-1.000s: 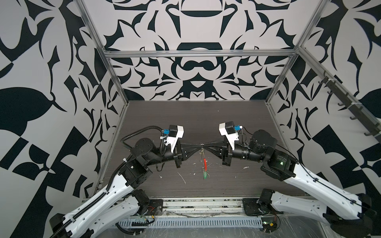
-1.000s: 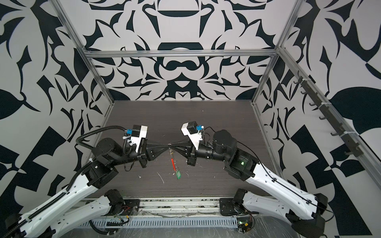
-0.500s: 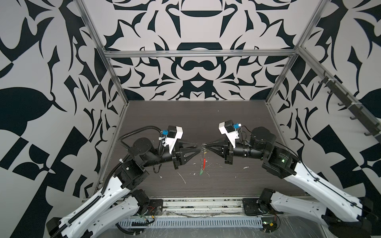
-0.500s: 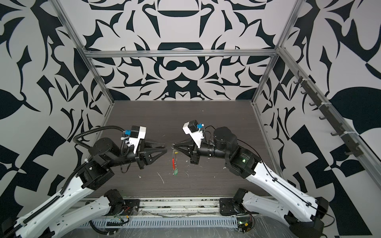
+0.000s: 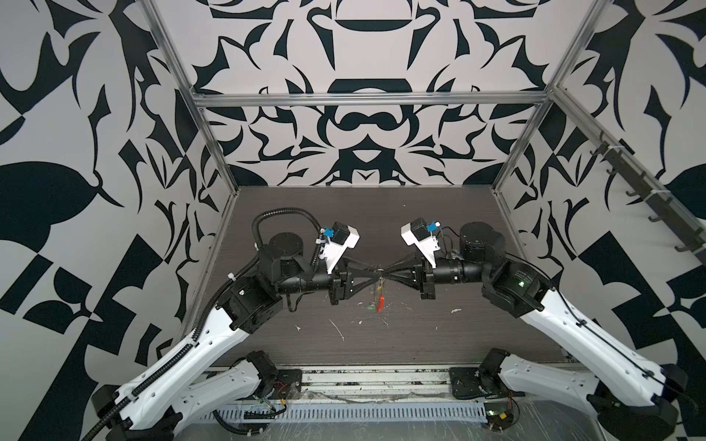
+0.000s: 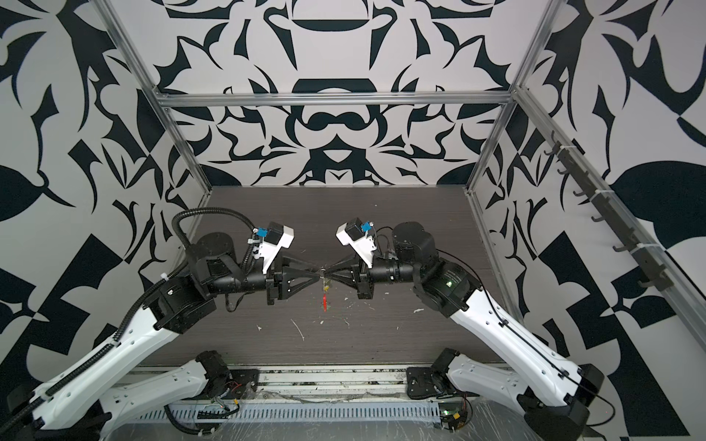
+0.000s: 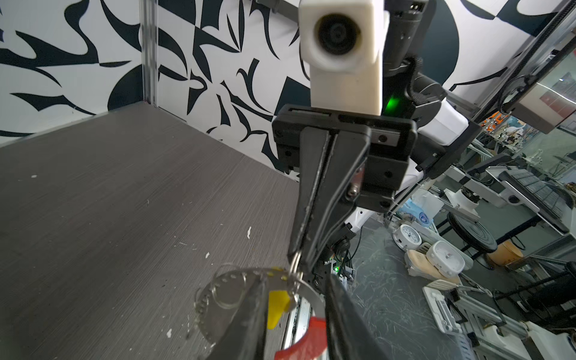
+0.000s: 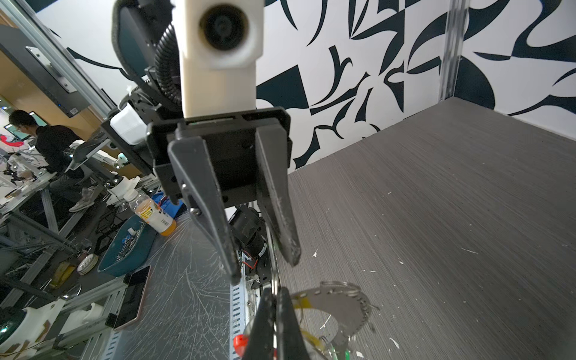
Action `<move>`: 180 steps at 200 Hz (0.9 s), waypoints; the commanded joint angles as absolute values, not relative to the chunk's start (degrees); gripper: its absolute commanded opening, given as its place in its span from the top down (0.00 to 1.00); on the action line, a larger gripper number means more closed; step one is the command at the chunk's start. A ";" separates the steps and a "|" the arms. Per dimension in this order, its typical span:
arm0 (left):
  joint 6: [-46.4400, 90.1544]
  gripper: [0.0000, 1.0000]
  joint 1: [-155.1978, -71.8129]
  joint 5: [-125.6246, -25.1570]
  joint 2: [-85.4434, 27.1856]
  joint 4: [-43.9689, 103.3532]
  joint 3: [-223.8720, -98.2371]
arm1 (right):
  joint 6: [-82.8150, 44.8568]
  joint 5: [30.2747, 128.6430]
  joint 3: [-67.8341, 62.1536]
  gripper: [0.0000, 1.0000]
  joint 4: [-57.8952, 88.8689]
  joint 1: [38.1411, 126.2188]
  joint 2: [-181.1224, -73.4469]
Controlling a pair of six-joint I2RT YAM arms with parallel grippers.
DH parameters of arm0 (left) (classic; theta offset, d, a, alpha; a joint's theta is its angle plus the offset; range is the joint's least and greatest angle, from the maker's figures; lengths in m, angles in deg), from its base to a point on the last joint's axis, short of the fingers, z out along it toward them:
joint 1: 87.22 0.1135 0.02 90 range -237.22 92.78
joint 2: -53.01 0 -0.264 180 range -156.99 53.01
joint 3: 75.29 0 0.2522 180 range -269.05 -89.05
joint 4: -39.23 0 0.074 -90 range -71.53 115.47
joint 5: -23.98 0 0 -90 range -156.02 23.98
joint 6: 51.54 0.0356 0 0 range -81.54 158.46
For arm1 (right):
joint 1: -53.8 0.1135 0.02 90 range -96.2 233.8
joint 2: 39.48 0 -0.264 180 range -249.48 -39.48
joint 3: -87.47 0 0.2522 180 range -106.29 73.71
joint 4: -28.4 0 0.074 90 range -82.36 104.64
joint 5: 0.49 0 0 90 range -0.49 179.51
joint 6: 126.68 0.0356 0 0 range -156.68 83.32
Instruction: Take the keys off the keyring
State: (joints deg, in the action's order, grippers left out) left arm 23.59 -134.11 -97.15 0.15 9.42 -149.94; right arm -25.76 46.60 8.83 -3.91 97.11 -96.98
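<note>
Black-and-white patterned walls (image 5: 363,126) enclose a dark grey wood-grain desk (image 5: 477,336) flecked with white scraps (image 5: 338,329). Silver metal posts (image 5: 209,133) frame the corners, and a rail of dark hooks (image 5: 626,162) runs along one wall. Beyond lies a cluttered workshop with a seated person (image 8: 53,146).

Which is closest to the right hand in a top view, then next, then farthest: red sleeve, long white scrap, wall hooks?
1. Red sleeve, hanging under the right hand.
2. Long white scrap, on the table.
3. Wall hooks, far right.
</note>
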 commanded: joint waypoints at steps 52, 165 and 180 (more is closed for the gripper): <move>26.70 0.74 -134.14 -98.53 -3.75 -2.39 -157.23 | -27.93 43.83 5.52 1.00 -5.10 96.80 -97.49; 28.62 0.81 -134.15 -100.11 -8.20 -10.85 -163.58 | -28.69 43.83 4.45 1.00 -6.73 96.78 -98.29; 28.79 0.82 -134.15 -100.38 -9.01 -11.42 -164.19 | -28.68 43.94 4.45 1.00 -6.73 96.77 -98.20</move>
State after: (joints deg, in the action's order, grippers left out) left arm 27.59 -134.11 -98.75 -7.96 -8.22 -162.15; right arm -27.99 44.91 7.21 -8.48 97.00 -98.57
